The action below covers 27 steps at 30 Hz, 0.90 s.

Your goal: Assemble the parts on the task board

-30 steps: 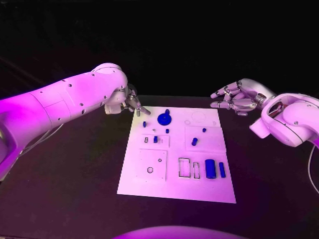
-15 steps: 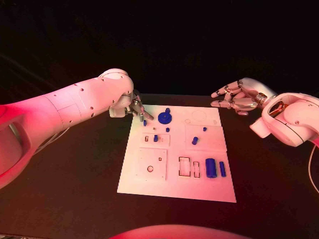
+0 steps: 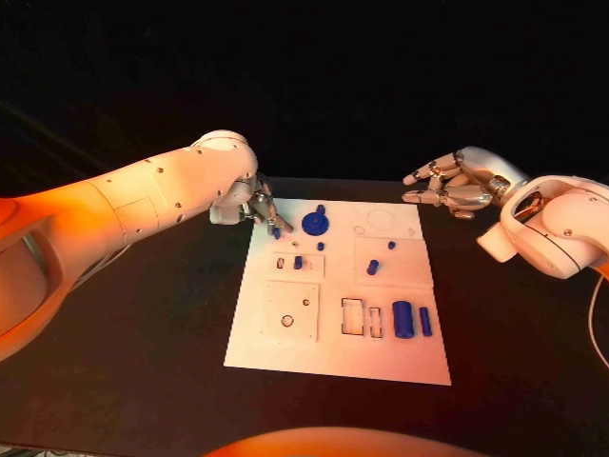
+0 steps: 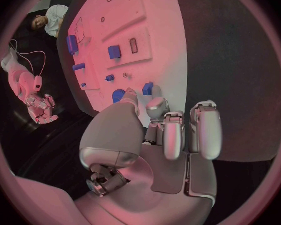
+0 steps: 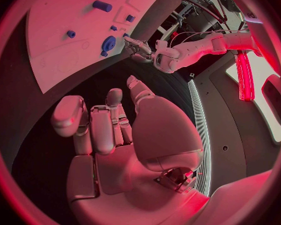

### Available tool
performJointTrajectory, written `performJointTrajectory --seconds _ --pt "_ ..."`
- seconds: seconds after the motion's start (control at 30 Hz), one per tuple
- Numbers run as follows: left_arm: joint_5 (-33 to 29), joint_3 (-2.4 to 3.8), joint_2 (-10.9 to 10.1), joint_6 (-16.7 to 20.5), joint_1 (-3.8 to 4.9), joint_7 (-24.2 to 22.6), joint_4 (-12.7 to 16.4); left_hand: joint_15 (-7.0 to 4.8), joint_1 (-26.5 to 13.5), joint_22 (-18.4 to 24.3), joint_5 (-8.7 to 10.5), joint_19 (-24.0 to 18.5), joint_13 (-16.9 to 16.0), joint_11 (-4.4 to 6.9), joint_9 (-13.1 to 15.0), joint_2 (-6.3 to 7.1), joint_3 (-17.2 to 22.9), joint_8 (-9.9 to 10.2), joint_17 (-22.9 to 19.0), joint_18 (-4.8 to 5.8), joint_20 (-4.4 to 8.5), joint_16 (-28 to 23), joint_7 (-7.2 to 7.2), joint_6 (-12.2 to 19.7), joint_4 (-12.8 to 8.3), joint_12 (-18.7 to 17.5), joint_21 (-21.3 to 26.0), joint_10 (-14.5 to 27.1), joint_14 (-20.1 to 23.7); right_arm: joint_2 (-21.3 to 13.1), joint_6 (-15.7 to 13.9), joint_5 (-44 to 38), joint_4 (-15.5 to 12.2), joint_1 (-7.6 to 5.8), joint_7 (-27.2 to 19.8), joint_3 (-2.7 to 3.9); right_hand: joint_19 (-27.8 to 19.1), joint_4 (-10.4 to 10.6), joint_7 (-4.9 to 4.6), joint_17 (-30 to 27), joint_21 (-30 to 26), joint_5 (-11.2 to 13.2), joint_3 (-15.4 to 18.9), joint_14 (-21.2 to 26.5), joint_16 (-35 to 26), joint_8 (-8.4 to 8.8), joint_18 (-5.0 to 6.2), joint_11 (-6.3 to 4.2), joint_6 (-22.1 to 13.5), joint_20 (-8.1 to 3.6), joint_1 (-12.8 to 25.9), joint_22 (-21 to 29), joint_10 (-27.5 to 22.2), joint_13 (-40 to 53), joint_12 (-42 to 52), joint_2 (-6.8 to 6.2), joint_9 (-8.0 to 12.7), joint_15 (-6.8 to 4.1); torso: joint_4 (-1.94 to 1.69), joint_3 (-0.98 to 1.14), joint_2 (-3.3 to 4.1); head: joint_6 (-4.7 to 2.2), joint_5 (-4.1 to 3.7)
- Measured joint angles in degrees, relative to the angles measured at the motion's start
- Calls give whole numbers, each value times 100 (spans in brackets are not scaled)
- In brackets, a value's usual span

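My left hand (image 3: 254,204) hangs over the far left corner of the flat white rectangular task board (image 3: 335,360), fingers (image 4: 166,133) curled in close above a small blue peg (image 3: 276,232) at that corner; whether they touch it I cannot tell. I judge the step to be picking up that peg, so next comes a careful pinch and lift. Just right of it sits a round blue knob-shaped part (image 3: 314,224). My right hand (image 3: 451,187) hovers off the board's far right corner, fingers loosely apart, holding nothing.
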<state>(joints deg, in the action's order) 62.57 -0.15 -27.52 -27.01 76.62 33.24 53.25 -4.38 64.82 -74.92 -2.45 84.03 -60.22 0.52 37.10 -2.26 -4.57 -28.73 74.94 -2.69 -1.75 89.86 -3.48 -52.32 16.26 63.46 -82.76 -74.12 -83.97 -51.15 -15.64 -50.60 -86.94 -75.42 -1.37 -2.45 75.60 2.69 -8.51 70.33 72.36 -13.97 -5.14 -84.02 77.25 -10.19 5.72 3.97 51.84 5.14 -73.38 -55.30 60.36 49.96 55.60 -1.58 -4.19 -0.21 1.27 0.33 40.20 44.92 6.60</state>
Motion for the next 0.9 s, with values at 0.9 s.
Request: performJointTrajectory --seconds 0.9 --pt "-37 -4 -30 8 -4 -30 30 0 463 1 0 0 -34 21 126 -367 58 -119 -2 0 0 0 41 -83 -120 25 0 -20 0 2 2 1 6 0 -2 0 0 0 0 -1 0 0 0 0 0 0 0 1 0 0 0 1 1 0 0 0 0 0 -3 -1 -1 31 -9"
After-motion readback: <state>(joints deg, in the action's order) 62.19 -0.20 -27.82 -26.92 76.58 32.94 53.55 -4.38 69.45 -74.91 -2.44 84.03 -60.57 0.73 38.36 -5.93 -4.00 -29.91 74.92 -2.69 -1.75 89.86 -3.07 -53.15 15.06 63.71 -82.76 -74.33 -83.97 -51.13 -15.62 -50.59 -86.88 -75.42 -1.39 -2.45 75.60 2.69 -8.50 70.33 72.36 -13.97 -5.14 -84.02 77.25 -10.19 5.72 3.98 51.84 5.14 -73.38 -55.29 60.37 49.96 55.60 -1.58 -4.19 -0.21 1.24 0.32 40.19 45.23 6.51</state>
